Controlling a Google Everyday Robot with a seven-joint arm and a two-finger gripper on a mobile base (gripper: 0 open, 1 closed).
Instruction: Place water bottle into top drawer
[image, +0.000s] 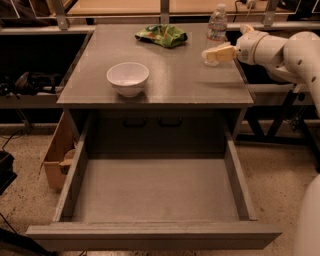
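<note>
The water bottle (217, 26), clear with a white cap, stands upright at the far right of the grey tabletop (175, 75). My gripper (216, 54), with pale yellow fingers on a white arm coming from the right, is at the bottle's lower part, in front of its base. The top drawer (155, 190) is pulled fully out below the tabletop, its grey floor bare.
A white bowl (128, 78) sits left of centre on the tabletop. A green snack bag (162, 35) lies at the back. A cardboard box (57, 155) stands on the floor to the left of the drawer. Dark shelving flanks both sides.
</note>
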